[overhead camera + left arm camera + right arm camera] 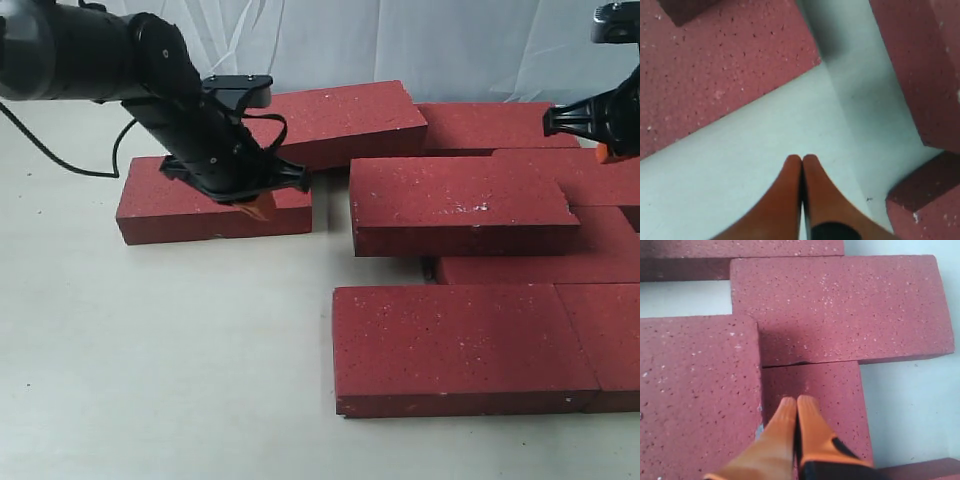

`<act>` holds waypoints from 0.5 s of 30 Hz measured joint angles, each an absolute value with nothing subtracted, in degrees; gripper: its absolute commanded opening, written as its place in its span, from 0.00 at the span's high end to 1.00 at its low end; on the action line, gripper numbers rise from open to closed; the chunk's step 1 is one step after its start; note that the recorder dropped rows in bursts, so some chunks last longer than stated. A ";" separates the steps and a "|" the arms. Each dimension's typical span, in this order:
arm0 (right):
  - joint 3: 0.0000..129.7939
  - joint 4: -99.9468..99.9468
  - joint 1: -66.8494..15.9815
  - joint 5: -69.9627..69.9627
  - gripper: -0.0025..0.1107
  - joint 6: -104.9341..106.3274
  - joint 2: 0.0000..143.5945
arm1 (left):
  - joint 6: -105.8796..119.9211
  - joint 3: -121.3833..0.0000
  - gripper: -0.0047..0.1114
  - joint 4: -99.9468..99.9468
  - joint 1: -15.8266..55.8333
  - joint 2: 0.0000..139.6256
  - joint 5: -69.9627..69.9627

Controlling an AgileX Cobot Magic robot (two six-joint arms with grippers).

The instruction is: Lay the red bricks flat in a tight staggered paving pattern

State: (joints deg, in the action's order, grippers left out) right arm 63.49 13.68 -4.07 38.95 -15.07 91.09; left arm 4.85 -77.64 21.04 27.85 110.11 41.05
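Several dark-red bricks lie on the white table. One brick (190, 205) lies apart at the left, and another (340, 120) sits askew behind it. The rest form a cluster on the right: a middle brick (460, 200), a front brick (450, 345) and others beside them. My left gripper (256, 207) is shut and empty at the right end of the lone brick. In the left wrist view its tips (802, 159) hang over bare table near that brick (715, 65). My right gripper (602, 152) is shut and empty above a brick (832, 405) in the cluster.
A white curtain (450, 40) closes off the back. The left arm's black cable (60, 160) trails over the table at the far left. Bare tabletop (150, 360) spreads across the front left. A narrow gap (428, 268) shows between the clustered bricks.
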 measured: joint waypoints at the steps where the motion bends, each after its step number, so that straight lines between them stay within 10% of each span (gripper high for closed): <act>1: 64.35 13.55 -3.35 39.45 0.99 -15.64 92.37 | 2.98 -79.07 0.96 21.04 27.85 110.63 41.05; 15: 65.82 0.76 6.55 37.03 0.99 -10.50 101.85 | -10.01 -88.42 0.96 22.78 27.85 119.25 38.59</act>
